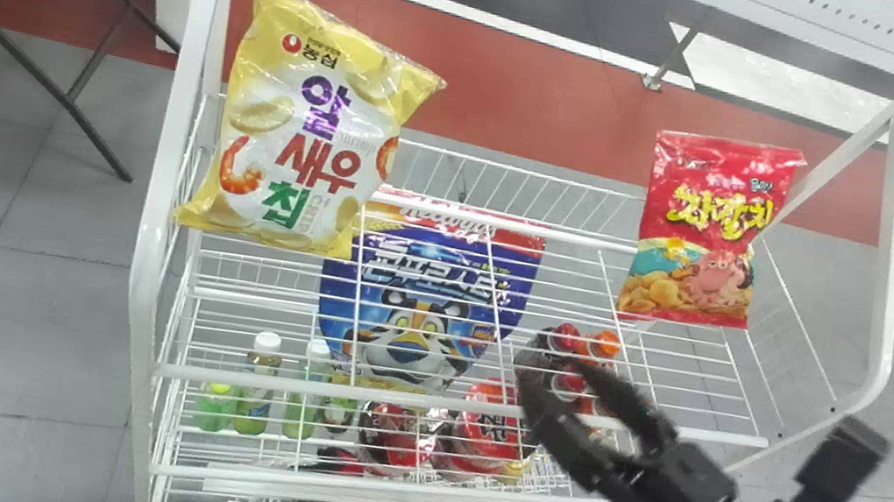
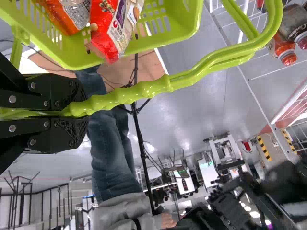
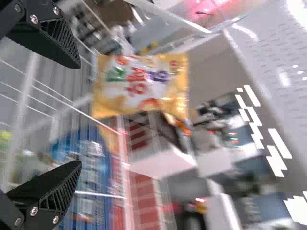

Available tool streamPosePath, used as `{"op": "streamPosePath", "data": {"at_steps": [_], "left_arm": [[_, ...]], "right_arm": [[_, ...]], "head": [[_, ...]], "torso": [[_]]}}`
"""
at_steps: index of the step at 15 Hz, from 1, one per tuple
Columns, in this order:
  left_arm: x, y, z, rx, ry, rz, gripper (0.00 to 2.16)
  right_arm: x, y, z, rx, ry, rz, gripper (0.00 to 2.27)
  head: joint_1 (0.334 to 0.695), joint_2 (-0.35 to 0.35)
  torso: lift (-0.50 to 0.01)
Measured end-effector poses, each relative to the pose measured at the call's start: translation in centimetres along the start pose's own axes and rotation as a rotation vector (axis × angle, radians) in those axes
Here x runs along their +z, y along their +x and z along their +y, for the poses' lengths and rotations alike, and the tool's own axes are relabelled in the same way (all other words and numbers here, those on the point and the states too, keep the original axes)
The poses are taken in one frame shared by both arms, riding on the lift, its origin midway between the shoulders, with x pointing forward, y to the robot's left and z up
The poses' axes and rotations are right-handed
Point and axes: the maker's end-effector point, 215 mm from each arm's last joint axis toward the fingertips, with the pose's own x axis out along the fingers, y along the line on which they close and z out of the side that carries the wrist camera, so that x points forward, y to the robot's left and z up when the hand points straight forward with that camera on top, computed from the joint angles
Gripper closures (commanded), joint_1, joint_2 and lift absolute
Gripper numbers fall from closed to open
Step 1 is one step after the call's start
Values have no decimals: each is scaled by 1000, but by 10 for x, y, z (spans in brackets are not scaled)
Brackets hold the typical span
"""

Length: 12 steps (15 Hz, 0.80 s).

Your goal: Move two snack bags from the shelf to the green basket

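On the white shelf [image 1: 468, 409], the yellow snack bag [image 1: 296, 131] stands at the left, the red snack bag [image 1: 707, 232] at the right. Over the shelf, the right gripper [image 1: 550, 362] is wide open and empty, the yellow bag beyond its jaws, well apart. The left gripper [image 2: 79, 114] (on carrying duty) is closed on the green basket's [image 2: 187, 28] handle [image 2: 158, 85].

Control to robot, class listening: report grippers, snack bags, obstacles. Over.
Left gripper shut on green basket's handle. Right gripper open, empty. Yellow bag, red bag on shelf. White rail near both, might snag.
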Motion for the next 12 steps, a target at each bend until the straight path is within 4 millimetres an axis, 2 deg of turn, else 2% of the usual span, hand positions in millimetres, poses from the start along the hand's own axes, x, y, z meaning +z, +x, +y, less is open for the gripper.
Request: {"op": "streamPosePath", "data": {"at_steps": [2,3,5,7,9,12], "left_arm": [[1,2,3,5,0,2,2044],[1,2,4,5,-1,2,2044],[2,2,4,6,-1,2,2044],[3,0,6,9,-1,-3,2044],[5,-2,8,13,-1,-10,2044],[6,-3,6,7,4,-15,2044]], "right_arm": [[33,-2,-9,-111,-123,-125,107],[43,-3,-7,-156,-168,-170,107],[49,0,9,-197,-228,-223,107],[41,5,35,-212,-233,-242,107],[24,14,52,-252,-201,-222,107],[-11,26,64,-272,-139,-115,107]], "head": [[695,-350],[695,-350],[695,-350],[695,-350],[695,-350],[695,-350]], "torso": [[-16],[-16],[-16],[-16],[-16],[-16]]}}
